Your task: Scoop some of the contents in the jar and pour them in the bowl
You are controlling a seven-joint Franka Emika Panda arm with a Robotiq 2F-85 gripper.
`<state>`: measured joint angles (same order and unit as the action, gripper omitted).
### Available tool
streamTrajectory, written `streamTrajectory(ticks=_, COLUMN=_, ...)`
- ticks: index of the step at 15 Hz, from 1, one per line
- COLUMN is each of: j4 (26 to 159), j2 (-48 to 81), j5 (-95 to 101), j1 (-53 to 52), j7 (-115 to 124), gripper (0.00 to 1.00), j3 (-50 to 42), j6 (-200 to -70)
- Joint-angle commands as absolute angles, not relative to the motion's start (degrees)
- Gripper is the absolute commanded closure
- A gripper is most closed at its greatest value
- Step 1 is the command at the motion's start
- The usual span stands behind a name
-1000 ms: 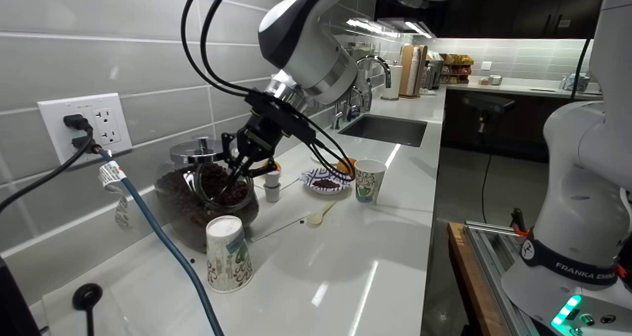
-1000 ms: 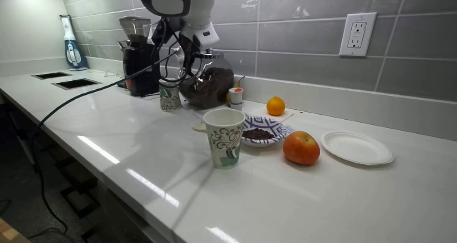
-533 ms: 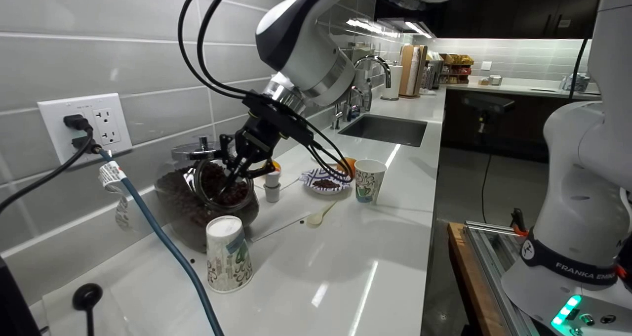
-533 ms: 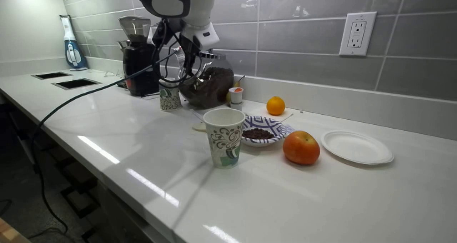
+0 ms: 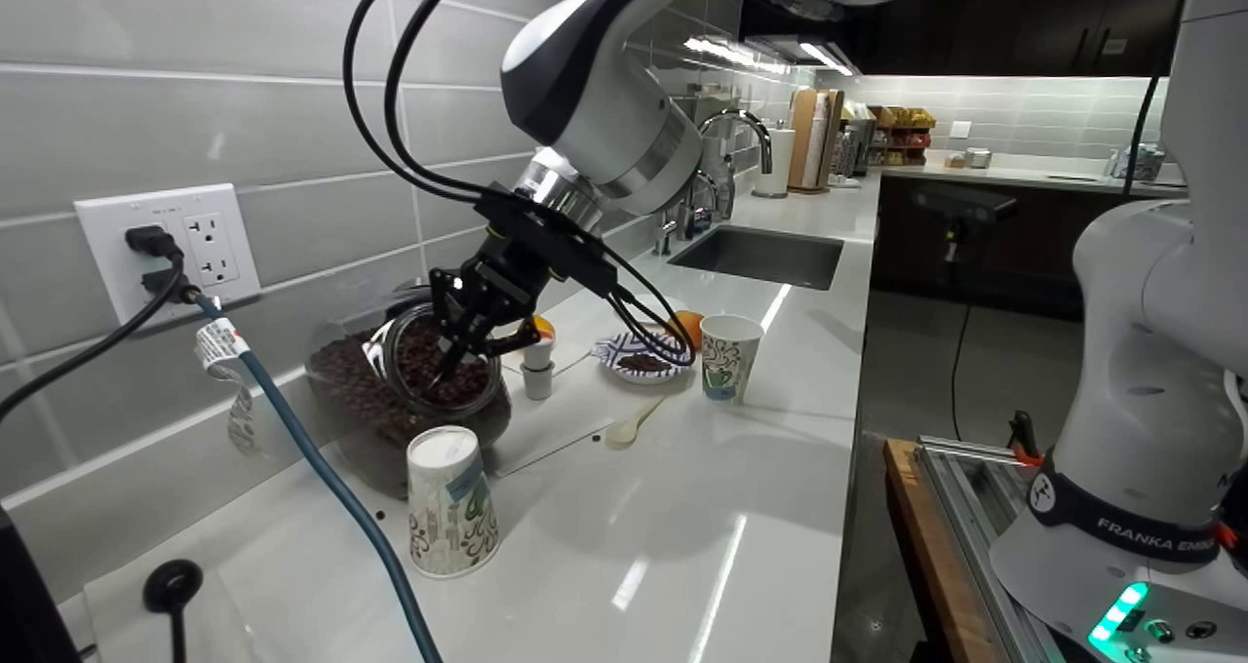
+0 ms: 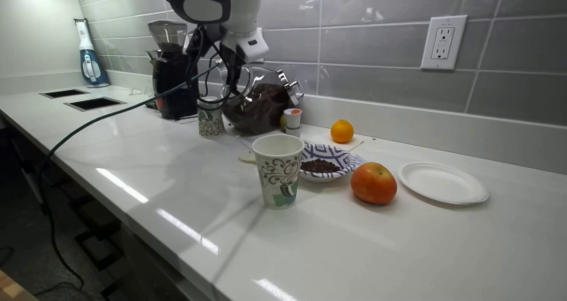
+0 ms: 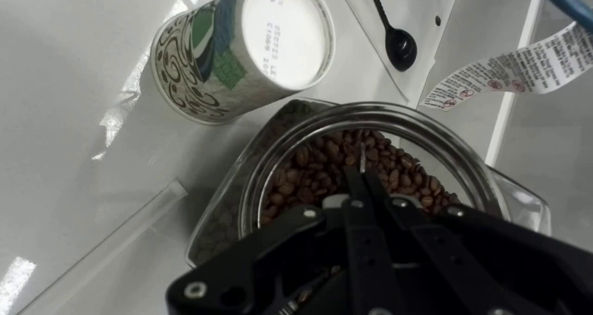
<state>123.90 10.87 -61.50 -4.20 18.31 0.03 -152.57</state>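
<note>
- Standing upside down at the near left, a paper cup (image 5: pixel 453 502) is just beside the jar; whether they touch I cannot tell.
- Past it, in the left of the scene, is the jar (image 5: pixel 366 400): glass, well filled, its open mouth slanted up and to the right. It should be heavy, stiff, slick and breakable, so better left where it is; to steady it, press on the round body, not the rim.
- Inside are brown beans (image 7: pixel 319 166). Hard, dry and light, they will probably roll off anything not held level.
- A thin strip (image 7: pixel 363 156), pale, points out over them in the wrist view; I take it for a spoon seen edge-on. It likely wants a firm pinch square across the handle.
- The gripper (image 7: pixel 362 172) is at the jar's mouth, jaws clenched on that strip; how deep the tips reach is unclear.
- The arm (image 5: pixel 624 117) slopes down from the right, wrist tipped, aiming down and left into the mouth: a scooping pose, I judge.
- Farther off, left of an upright cup (image 5: pixel 729 356), is the patterned bowl (image 6: pixel 330 152), with some beans in it. It looks like light, bendy paper; pinch the rim if it must be moved.
</note>
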Motion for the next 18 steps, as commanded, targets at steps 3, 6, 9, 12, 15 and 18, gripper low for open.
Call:
streamTrajectory(ticks=3, j4=124.6, j2=10.6, j5=-58.9, j1=-4.3, j7=19.1, gripper=0.99, j3=0.8, j6=-154.0)
streamTrajectory(ticks=6, j4=124.7, j2=10.5, j5=-58.1, j1=-4.3, j7=19.1, gripper=0.99, j3=0.9, j6=-154.3)
streamTrajectory(ticks=9, j4=124.7, j2=10.6, j5=-57.7, j1=-4.3, j7=19.0, gripper=0.99, j3=1.0, j6=-154.4)
streamTrajectory(ticks=12, j4=124.9, j2=10.5, j5=-57.6, j1=-4.3, j7=18.7, gripper=0.99, j3=1.1, j6=-154.8)
streamTrajectory(ticks=15, j4=125.2, j2=10.3, j5=-57.5, j1=-4.4, j7=18.1, gripper=0.99, j3=1.2, j6=-155.4)
streamTrajectory(ticks=18, j4=125.5, j2=10.3, j5=-57.5, j1=-4.4, j7=17.7, gripper=0.67, j3=1.4, j6=-156.3)
